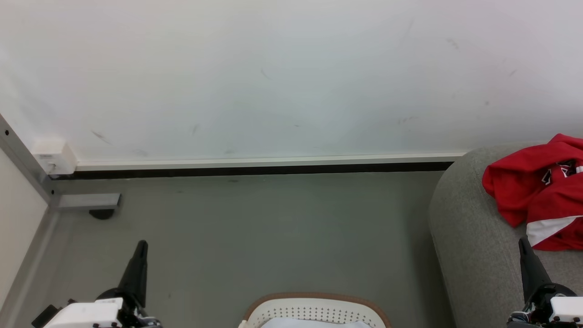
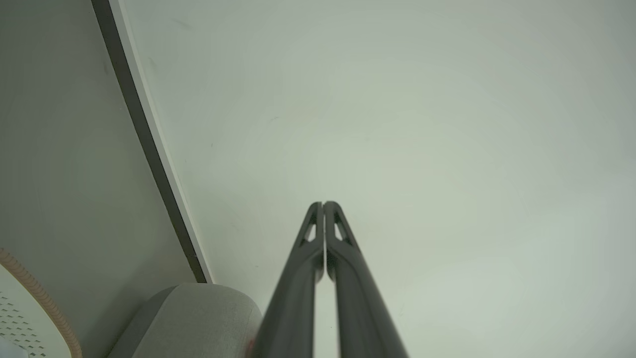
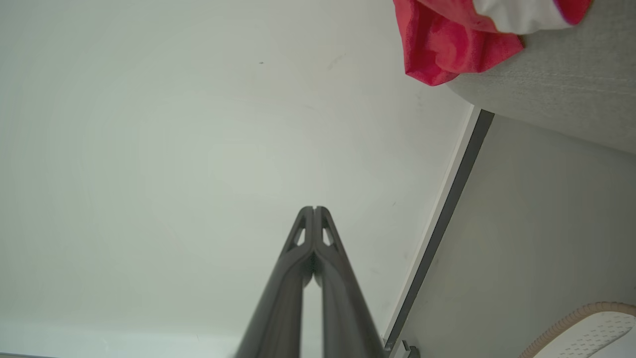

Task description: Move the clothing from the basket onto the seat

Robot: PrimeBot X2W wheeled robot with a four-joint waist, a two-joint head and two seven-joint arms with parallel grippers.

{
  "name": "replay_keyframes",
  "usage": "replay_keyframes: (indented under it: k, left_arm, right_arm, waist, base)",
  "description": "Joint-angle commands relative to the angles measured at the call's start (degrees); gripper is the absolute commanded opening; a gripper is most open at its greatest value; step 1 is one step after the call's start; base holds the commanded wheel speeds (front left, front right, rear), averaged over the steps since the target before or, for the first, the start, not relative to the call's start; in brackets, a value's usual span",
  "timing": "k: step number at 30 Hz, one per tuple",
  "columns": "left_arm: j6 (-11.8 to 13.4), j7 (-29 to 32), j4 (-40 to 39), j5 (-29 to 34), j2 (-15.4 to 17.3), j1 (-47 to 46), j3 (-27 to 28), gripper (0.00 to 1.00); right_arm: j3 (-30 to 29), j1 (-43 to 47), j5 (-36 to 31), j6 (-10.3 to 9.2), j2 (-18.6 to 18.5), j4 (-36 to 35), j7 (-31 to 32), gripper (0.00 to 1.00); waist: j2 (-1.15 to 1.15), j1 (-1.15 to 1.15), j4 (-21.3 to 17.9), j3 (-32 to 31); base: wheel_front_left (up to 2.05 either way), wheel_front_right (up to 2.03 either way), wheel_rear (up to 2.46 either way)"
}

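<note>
Bright red clothing (image 1: 535, 191) with a white band and a number patch lies crumpled on the grey seat (image 1: 469, 237) at the right; the right wrist view has the red clothing (image 3: 447, 44) on the seat (image 3: 561, 89). The white basket (image 1: 314, 312) with its tan rim shows at the bottom centre, something pale inside it. My left gripper (image 1: 142, 246) is shut, empty, above the floor left of the basket, pointing at the wall (image 2: 323, 204). My right gripper (image 1: 523, 241) is shut, empty, over the seat just below the clothing, its tips together (image 3: 314, 209).
A white wall (image 1: 273, 77) with a pale skirting and dark gap runs across the back. A grey metal frame post (image 1: 27, 168) with a foot and a white box stands at the far left. Grey floor (image 1: 273, 237) lies between post, basket and seat.
</note>
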Motion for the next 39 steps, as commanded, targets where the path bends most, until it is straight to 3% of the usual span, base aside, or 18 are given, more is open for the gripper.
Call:
replay_keyframes:
  k: [1,39]
  left_arm:
    - [0.0,0.2,-0.2,-0.7,0.1,-0.6,0.2,0.00]
    - [0.0,0.2,-0.2,-0.7,0.1,-0.6,0.2,0.00]
  right_arm:
    - [0.0,-0.3,0.3,-0.13,-0.3,-0.1,-0.3,0.00]
    - [0.5,-0.3,0.6,-0.12,-0.7,-0.2,-0.6,0.00]
  waist:
    - [0.00,0.00,0.0,0.0]
    - [0.00,0.00,0.0,0.0]
  base:
    - [0.00,0.00,0.00]
    - [0.00,0.00,0.00]
